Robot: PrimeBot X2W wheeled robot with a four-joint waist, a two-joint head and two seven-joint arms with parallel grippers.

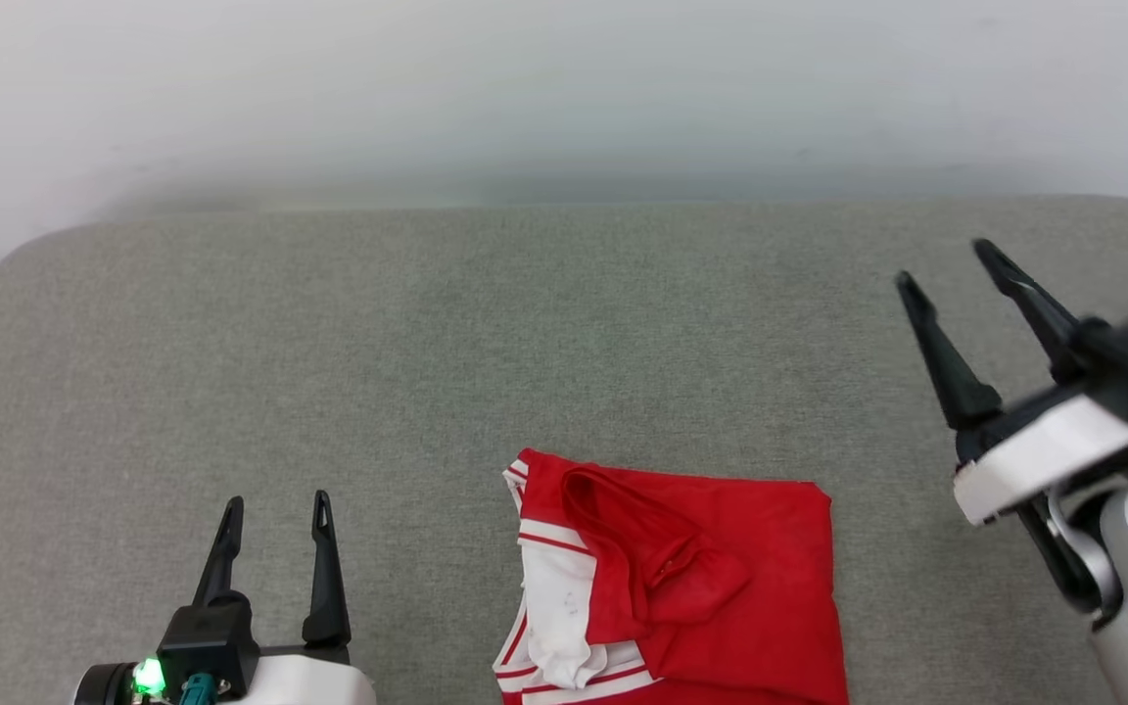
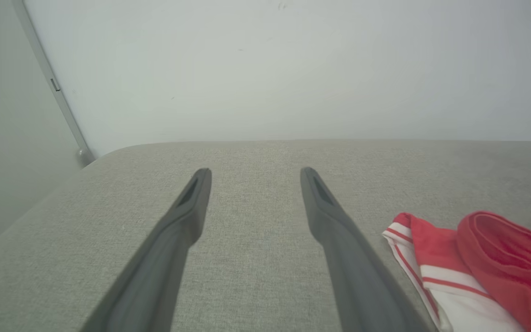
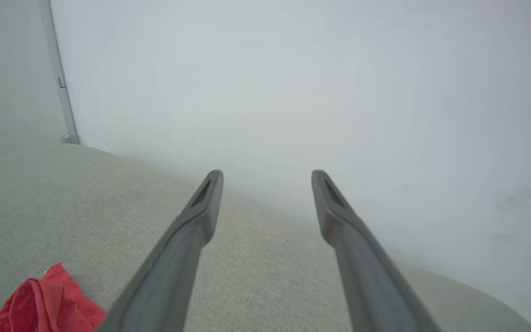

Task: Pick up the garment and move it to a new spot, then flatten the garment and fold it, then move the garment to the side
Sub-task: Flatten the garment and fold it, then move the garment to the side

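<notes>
Broad grey-green woven fabric surface with rounded corners (image 1: 564,323), plain white wall (image 1: 564,88) rising behind it, thin grey metal strip (image 2: 52,85) running up the wall's left, soft even light

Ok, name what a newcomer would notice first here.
The red garment, folded with a white striped sleeve showing, lies at the near middle of the grey padded surface. The left gripper sits open at lower left; the right gripper hangs open to the garment's right, holding nothing.
</notes>
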